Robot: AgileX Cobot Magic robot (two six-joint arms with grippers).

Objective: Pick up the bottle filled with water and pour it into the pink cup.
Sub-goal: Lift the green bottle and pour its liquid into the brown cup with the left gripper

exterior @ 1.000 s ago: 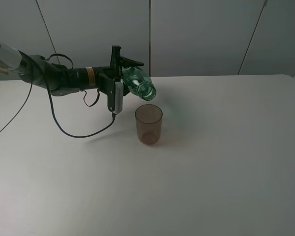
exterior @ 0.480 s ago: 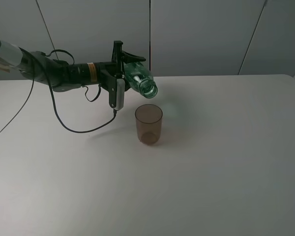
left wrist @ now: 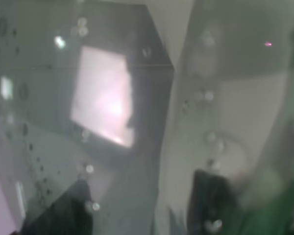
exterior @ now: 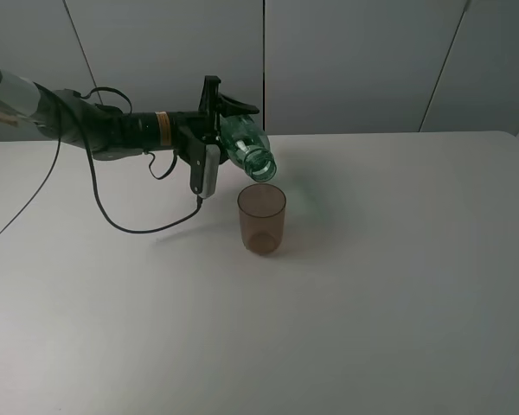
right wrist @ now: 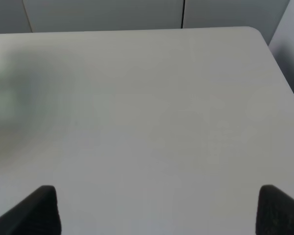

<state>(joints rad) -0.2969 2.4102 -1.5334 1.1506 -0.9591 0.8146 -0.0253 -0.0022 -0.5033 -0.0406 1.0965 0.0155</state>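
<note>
Clamping the bottle (exterior: pixel 246 147) by its body, the left claw (exterior: pixel 227 117) holds it tilted, mouth downward, just above the cup (exterior: pixel 261 220), which stands upright on the table (exterior: pixel 398 285). The left arm (exterior: pixel 104 130) extends roughly level from the left. The right claw (right wrist: pixel 161 209) has its fingers (right wrist: pixel 43 211) wide apart.

There was one green bottle (exterior: pixel 246 149), one pink cup (exterior: pixel 261 220) and one surface (exterior: pixel 372 285). One arm (exterior: pixel 112 131) showed in the high view, trailing black cables (exterior: pixel 121 228).
</note>
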